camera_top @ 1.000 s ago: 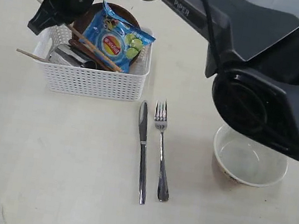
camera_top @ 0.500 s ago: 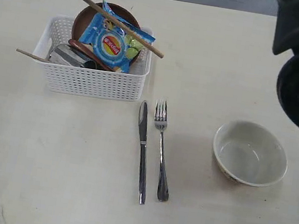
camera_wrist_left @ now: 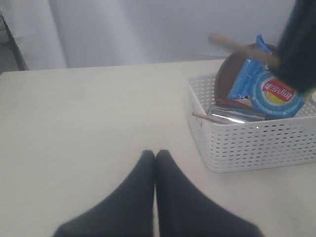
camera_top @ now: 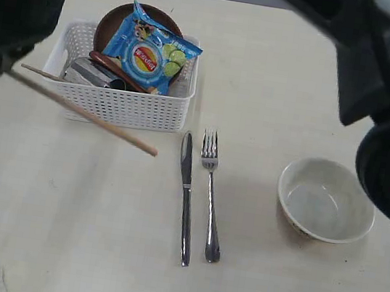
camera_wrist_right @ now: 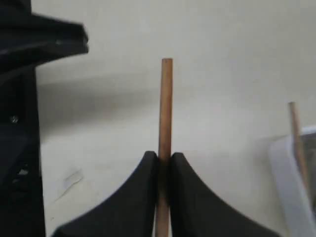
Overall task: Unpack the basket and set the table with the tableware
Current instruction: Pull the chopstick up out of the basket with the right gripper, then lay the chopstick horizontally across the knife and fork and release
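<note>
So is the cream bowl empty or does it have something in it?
Empty. The bowl stands upright on the table, and the exterior view shows only its bare pale inside.

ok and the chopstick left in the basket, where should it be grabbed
Take the chopstick by the bare end poking out over the basket wall on the exterior view's left. Come from above on that outer side, jaws across the thin shaft; its other end is hidden by the steel cup.
</note>
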Tool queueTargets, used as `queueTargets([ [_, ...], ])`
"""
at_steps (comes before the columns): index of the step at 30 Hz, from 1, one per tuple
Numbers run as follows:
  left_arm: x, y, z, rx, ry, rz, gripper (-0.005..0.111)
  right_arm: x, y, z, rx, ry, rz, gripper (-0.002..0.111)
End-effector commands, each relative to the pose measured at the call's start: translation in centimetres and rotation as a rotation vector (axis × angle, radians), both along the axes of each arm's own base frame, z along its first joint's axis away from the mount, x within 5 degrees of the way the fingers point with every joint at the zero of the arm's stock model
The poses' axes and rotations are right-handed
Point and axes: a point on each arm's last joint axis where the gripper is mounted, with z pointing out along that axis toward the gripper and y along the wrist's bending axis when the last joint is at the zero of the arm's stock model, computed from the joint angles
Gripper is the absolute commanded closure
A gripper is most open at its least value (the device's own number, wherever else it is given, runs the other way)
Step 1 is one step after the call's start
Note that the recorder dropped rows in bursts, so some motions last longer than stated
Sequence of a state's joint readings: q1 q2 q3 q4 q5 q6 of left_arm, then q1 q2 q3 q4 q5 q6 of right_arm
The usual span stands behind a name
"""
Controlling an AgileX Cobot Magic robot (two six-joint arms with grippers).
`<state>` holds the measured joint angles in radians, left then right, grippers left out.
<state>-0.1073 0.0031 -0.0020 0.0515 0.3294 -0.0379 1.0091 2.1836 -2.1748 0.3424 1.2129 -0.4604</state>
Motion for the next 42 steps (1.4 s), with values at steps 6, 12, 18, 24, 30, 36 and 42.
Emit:
queueTargets([
  [6, 0.0, 0.0, 0.0, -0.002, -0.011, -0.008, 0.107, -1.9, 1.2, -4.8, -0.027, 0.012, -0.006, 0.109],
  [12, 0.0, 0.0, 0.0, -0.002, -0.011, -0.008, 0.107, -1.8, -0.4, -6.1, -0.224, -0.026, 0.043, 0.109],
  [18, 0.0, 0.0, 0.0, -0.002, -0.011, -0.008, 0.107, -1.9, -1.1, -7.0, -0.298, -0.019, 0.053, 0.109],
  [24, 0.0, 0.0, 0.0, -0.002, -0.011, -0.008, 0.107, -2.4, -2.7, -10.5, -0.410, -0.006, 0.156, 0.109],
  [30, 0.0, 0.0, 0.0, -0.002, -0.011, -0.008, 0.107, -2.0, -3.3, -12.3, -0.441, -0.079, 0.171, 0.109],
  [36, 0.0, 0.0, 0.0, -0.002, -0.011, -0.008, 0.107, -1.5, -2.7, -13.7, -0.396, -0.109, 0.156, 0.109],
  [42, 0.0, 0.0, 0.0, -0.002, -0.011, -0.008, 0.107, -1.4, -2.4, -15.4, -0.412, -0.099, 0.164, 0.106],
])
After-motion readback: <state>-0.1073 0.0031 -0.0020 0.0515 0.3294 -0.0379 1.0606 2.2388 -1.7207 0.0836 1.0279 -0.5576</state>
